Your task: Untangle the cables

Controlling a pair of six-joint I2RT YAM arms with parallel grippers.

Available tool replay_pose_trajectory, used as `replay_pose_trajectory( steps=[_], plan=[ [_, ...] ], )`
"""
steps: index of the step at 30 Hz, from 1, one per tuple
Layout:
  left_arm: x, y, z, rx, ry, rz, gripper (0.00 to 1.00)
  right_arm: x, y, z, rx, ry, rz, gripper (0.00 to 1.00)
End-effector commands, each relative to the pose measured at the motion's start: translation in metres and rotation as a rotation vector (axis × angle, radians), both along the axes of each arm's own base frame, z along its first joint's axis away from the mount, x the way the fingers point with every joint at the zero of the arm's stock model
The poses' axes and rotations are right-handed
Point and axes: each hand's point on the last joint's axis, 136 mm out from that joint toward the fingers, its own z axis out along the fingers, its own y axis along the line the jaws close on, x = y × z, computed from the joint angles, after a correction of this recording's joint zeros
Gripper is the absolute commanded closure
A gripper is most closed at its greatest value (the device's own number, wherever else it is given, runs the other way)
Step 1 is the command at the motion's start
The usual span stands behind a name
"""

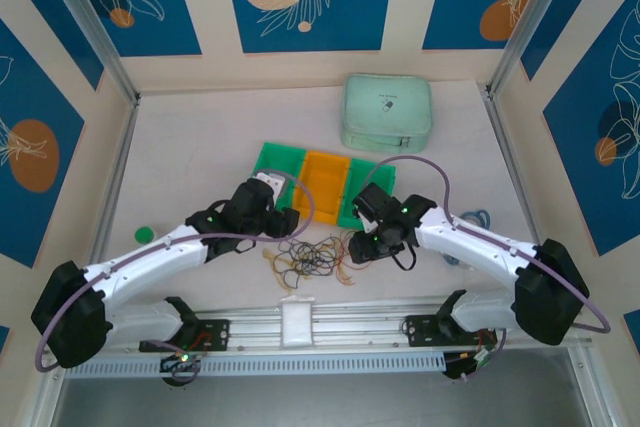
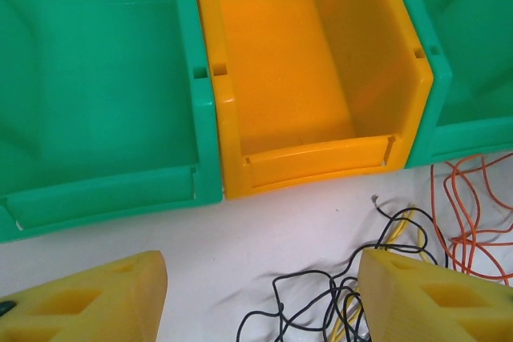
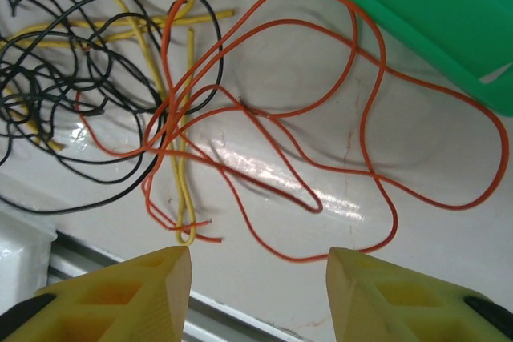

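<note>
The cables (image 1: pixel 312 259) lie in a loose tangle of black, yellow and orange wire on the white table, between my two grippers. My left gripper (image 1: pixel 285 224) hovers at the tangle's left edge. Its yellow fingers (image 2: pixel 88 302) stand open, with black loops (image 2: pixel 317 298) on the table below, near the right finger. A yellow strand (image 2: pixel 398 234) and orange loops (image 2: pixel 465 214) lie further right. My right gripper (image 1: pixel 362 247) is at the tangle's right side, open (image 3: pixel 260 294) and empty, just short of wide orange loops (image 3: pixel 365 118). Yellow (image 3: pixel 188 158) and black (image 3: pixel 48 78) wires are to their left.
A row of bins, green (image 2: pixel 96 102), orange (image 2: pixel 296 78) and green (image 2: pixel 473 54), lies just behind the tangle. A mint zip pouch (image 1: pixel 388 112) sits at the back. A small green cap (image 1: pixel 144 234) is at the left, and a metal rail (image 1: pixel 330 327) runs along the near edge.
</note>
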Motion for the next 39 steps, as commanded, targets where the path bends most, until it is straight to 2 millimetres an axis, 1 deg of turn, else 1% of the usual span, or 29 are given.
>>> replay_pose_trajectory(
  steps=[1, 6, 11, 12, 14, 17, 20, 23, 25, 30, 39],
  plan=[
    [0.000, -0.007, 0.015, -0.042, -0.014, -0.011, 0.35, 0.006, 0.001, -0.009, -0.026, -0.021, 0.012, 0.51],
    [-0.002, 0.001, 0.022, -0.033, -0.038, 0.001, 0.35, 0.014, 0.007, -0.018, -0.035, -0.028, 0.023, 0.53],
    [-0.003, 0.005, 0.024, -0.024, -0.045, 0.005, 0.34, 0.019, 0.012, -0.021, -0.024, -0.028, 0.039, 0.72],
    [-0.003, 0.005, 0.025, -0.026, -0.045, 0.004, 0.34, 0.020, 0.012, -0.019, -0.024, -0.029, 0.043, 0.77],
    [-0.003, 0.004, 0.026, -0.032, -0.048, 0.002, 0.34, 0.021, 0.012, -0.013, -0.024, -0.042, 0.052, 0.82],
    [-0.003, 0.003, 0.029, -0.038, -0.056, -0.001, 0.34, 0.024, 0.011, 0.005, -0.005, -0.088, 0.056, 0.89],
    [-0.002, 0.001, 0.033, -0.046, -0.065, -0.007, 0.34, 0.026, 0.013, 0.037, 0.061, -0.167, 0.060, 0.94],
    [-0.001, -0.001, 0.038, -0.057, -0.076, -0.013, 0.34, 0.028, 0.016, 0.079, 0.152, -0.267, 0.068, 0.98],
    [0.000, -0.002, 0.041, -0.062, -0.084, -0.016, 0.34, 0.028, 0.017, 0.109, 0.217, -0.339, 0.073, 0.98],
    [0.002, -0.005, 0.047, -0.076, -0.093, -0.020, 0.34, 0.026, 0.015, 0.179, 0.359, -0.509, 0.082, 0.98],
    [0.000, -0.007, 0.049, -0.102, -0.103, -0.028, 0.35, 0.012, 0.019, 0.294, 0.621, -0.775, 0.161, 0.98]
  ],
)
